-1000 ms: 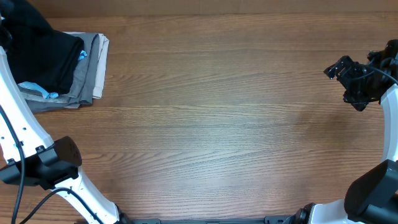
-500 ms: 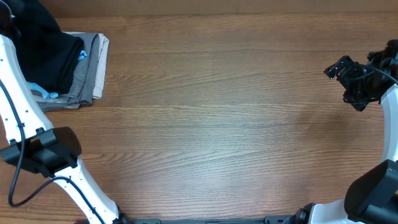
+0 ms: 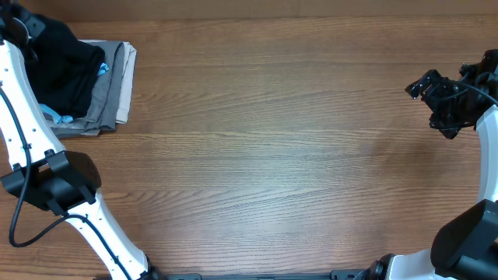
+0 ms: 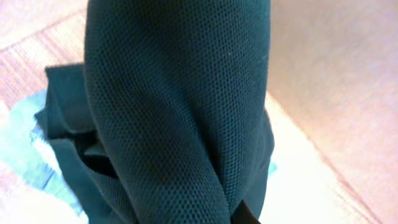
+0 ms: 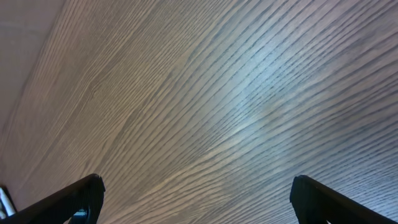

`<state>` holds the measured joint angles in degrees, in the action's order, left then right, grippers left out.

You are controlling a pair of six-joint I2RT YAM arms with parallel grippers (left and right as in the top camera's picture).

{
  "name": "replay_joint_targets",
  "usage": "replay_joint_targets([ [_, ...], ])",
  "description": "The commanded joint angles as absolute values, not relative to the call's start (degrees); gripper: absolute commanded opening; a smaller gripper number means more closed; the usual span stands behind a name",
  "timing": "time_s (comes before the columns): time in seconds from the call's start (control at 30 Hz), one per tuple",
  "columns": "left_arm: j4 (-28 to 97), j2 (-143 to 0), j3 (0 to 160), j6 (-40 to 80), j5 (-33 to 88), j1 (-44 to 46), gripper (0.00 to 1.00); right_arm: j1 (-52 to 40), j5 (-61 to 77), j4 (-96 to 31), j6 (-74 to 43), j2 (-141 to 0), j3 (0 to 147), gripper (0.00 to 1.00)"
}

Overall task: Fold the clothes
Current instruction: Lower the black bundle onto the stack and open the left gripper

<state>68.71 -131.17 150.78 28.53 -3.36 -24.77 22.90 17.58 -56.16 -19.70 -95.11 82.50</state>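
most of the left gripper [image 3: 22,25] hides behind the black shirt [image 4: 174,112] it pinches shut; the right gripper [image 5: 196,193] gapes wide, holding nothing.

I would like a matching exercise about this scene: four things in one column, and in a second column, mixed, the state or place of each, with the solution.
Column one:
1. black shirt
2. grey and beige garments
3. left gripper
4. right gripper

Column two:
A. open, above the bare table
B. folded flat in a stack
C. shut on dark fabric
D. bunched up, partly over the stack

Pairs: 1-D, 2-B, 3-C, 4-A.
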Motion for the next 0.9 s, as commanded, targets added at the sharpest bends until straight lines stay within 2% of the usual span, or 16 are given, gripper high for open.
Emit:
replay_joint_targets([
  [0.0,70.7,-130.7,151.9,29.4,-3.2,-25.4,0.08,23.0,17.4,-55.9,-19.7,-95.0,82.6,1.00],
  [0.03,71.5,-130.7,151.9,29.8,-3.2,-25.5,0.11,23.0,17.4,-55.9,-19.7,-95.0,82.6,1.00],
  [0.07,72.2,-130.7,151.9,30.0,-3.2,-25.6,0.19,23.0,17.4,-55.9,-19.7,-95.0,82.6,1.00],
  [0.13,73.5,-130.7,151.9,30.0,-3.2,-25.8,0.47,23.0,17.4,-55.9,-19.7,-95.0,82.6,1.00],
  [0.2,74.8,-130.7,151.9,30.0,-3.2,-26.3,0.69,23.0,17.4,-55.9,-19.7,-95.0,82.6,1.00],
  [0.23,76.2,-130.7,151.9,30.1,-3.3,-26.7,0.87,23.0,17.4,-55.9,-19.7,-95.0,82.6,1.00],
  [0.27,76.9,-130.7,151.9,30.0,-3.3,-27.1,0.92,23.0,17.4,-55.9,-19.7,-95.0,82.6,1.00],
  [0.4,79.5,-129.6,152.1,30.1,-3.3,-29.4,0.96,23.0,17.4,-55.9,-19.7,-95.0,82.6,1.00],
  [0.6,82.4,-126.3,152.1,29.2,3.8,-32.8,0.96,23.0,17.4,-55.9,-19.7,-95.0,82.6,1.00],
  [0.63,82.5,-126.0,152.1,27.6,6.5,-33.1,0.85,23.0,17.4,-55.9,-19.7,-95.0,82.6,1.00],
  [0.7,82.6,-125.9,152.1,23.3,12.6,-33.2,0.44,23.0,17.4,-55.9,-19.7,-95.0,82.6,1.00],
  [0.73,82.8,-126.0,152.0,21.6,14.2,-33.2,0.30,23.0,17.4,-55.9,-19.7,-95.0,82.6,1.00],
  [0.77,82.8,-126.3,151.9,19.7,15.1,-33.0,0.24,23.0,17.4,-55.9,-19.7,-95.0,82.6,1.00],
  [0.87,81.9,-126.5,150.5,17.8,14.9,-32.8,0.25,23.0,17.4,-55.9,-19.7,-95.0,82.6,1.00],
])
